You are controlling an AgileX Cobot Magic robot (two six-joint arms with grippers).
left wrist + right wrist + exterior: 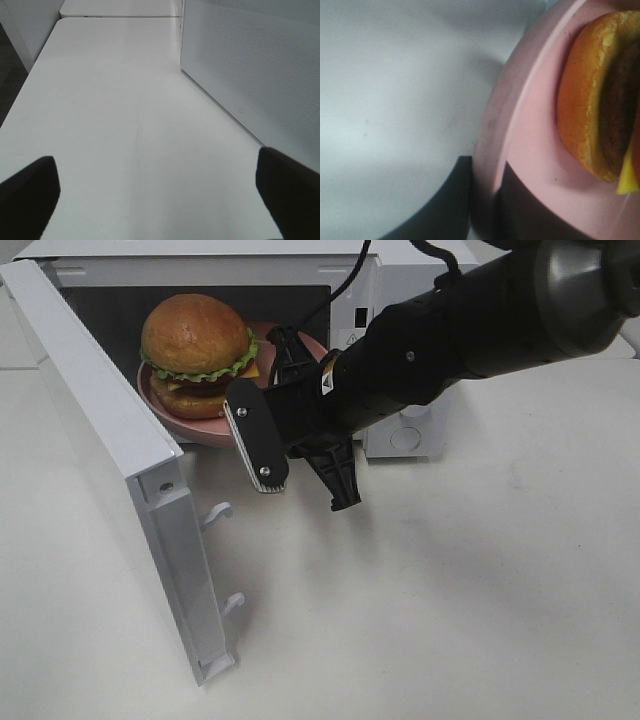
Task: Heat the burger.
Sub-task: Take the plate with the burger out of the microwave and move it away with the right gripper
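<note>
The burger (197,350) sits on a round pink plate (200,428) in the mouth of the open microwave (395,310), with the plate's front rim sticking out over the table. My right gripper (305,485) is at the plate's front edge. Its jaws are closed on the plate's rim. The right wrist view shows the plate rim (520,115) and the burger's bottom bun (580,100) very close, with a dark finger (440,210) beside the rim. My left gripper (160,200) is open and empty over bare table.
The microwave door (110,440) hangs open to the left, with its latch hooks (220,512) facing the table. The microwave's open door stands beside my left gripper. White table (450,590) lies in front.
</note>
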